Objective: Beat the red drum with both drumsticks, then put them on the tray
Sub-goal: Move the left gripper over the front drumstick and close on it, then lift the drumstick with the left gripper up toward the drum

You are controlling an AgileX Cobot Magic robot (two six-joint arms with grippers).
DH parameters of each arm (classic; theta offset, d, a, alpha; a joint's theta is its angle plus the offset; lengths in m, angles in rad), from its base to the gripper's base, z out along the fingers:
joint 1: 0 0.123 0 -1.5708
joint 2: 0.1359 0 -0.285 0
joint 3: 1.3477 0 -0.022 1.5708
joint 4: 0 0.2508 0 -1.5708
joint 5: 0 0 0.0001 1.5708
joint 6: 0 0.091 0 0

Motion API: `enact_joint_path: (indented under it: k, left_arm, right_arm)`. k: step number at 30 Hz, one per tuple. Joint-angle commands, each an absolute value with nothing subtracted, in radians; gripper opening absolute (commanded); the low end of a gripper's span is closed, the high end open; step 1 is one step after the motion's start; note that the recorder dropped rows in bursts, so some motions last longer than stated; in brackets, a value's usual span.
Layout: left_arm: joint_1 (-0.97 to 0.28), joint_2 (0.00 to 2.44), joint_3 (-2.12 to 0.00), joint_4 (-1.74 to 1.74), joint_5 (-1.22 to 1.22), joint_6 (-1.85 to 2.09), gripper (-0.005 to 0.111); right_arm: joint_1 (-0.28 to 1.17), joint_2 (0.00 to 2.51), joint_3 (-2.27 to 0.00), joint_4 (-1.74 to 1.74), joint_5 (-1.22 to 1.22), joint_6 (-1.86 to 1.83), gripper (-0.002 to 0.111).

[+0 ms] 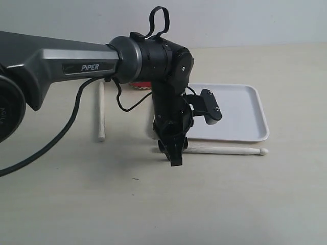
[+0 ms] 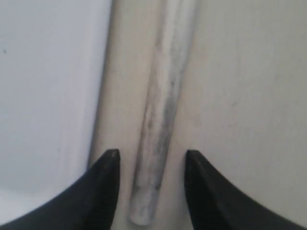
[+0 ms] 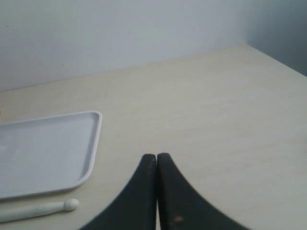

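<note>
Only one word can be read: "PiPER" [image 1: 97, 67]. It stands in pale letters on a dark inset strip along the grey forearm casing of the left arm [image 1: 56, 56], which reaches in from the left of the exterior view. The black round joint housing [image 1: 7, 112] at that view's left edge carries a few faint pale characters, too small and cut off to make out. Neither wrist view shows any lettering.

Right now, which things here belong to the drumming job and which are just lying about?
Belong to the job: drumstick between the open left fingers; second drumstick lying on the table; tray; red drum, mostly hidden behind the arm.
Just lying about: nothing that I can see.
</note>
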State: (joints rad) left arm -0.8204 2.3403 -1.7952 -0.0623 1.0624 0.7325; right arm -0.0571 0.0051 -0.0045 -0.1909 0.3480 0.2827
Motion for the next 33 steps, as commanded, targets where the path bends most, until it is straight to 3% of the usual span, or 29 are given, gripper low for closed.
enact_joint_path:
  k: [1, 5, 10, 23, 33]
  left_arm:
    - [-0.819, 2.338, -1.802, -0.061, 1.049, 0.724, 0.043]
    - [-0.819, 2.338, -1.802, -0.059, 1.049, 0.724, 0.034]
    - [-0.819, 2.338, -1.802, -0.059, 1.049, 0.724, 0.001]
    - [-0.823, 2.276, -1.802, -0.080, 1.101, 0.761, 0.000]
    - [-0.824, 2.144, -1.802, -0.397, 1.027, 0.867, 0.000]
  right_arm:
    - [-0.065, 0.000, 0.000, -0.192, 0.345, 0.283, 0.000]
    - [-0.065, 0.000, 0.000, -0.192, 0.345, 0.283, 0.000]
    - [-0.065, 0.000, 0.000, -0.192, 0.345, 0.283, 0.000]
    - [-0.065, 0.000, 0.000, -0.192, 0.345, 0.283, 0.000]
    - [-0.065, 0.000, 0.000, -0.192, 0.345, 0.283, 0.000]
